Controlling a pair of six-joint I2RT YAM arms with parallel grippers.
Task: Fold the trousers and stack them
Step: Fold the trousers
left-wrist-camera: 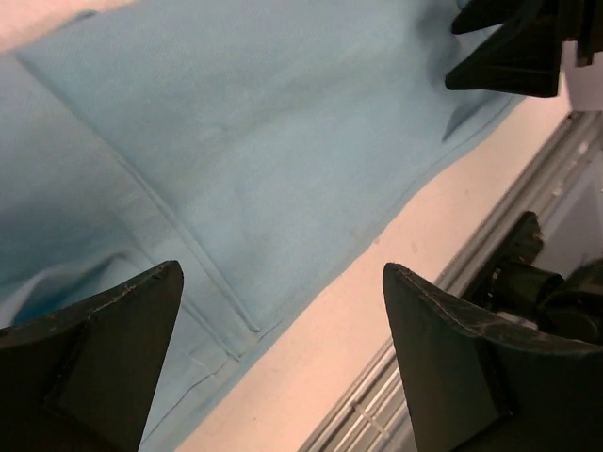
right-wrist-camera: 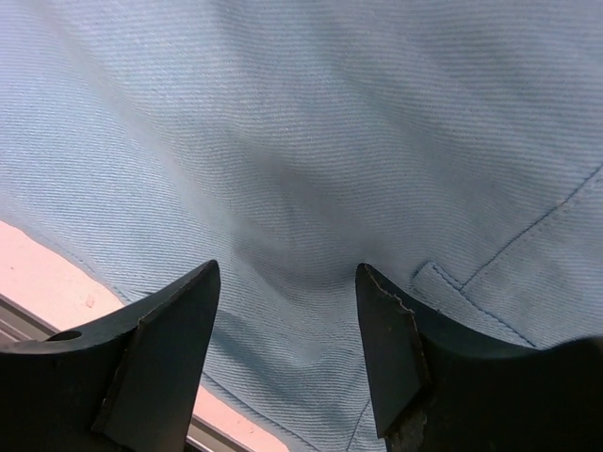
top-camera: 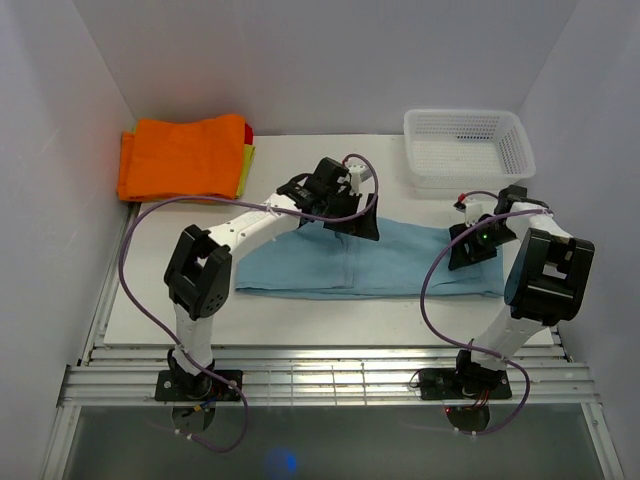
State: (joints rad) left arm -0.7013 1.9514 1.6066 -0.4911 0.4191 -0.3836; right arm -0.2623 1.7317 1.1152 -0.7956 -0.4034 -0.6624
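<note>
The light sky-blue trousers (top-camera: 370, 262) lie flat on the white table as a long folded band running left to right. My left gripper (top-camera: 355, 222) hovers open over their far edge near the middle; its wrist view shows the cloth (left-wrist-camera: 245, 160) with a pocket seam and bare table between the fingers. My right gripper (top-camera: 472, 246) is open, low over the right end of the trousers; its wrist view shows the cloth (right-wrist-camera: 311, 141) with a slight wrinkle between the fingers, which hold nothing.
A stack of folded cloths, orange (top-camera: 182, 156) on top with yellow and red edges, lies at the back left. A white mesh basket (top-camera: 467, 147) stands at the back right. White walls close the sides; a metal rail (top-camera: 330, 380) runs along the front.
</note>
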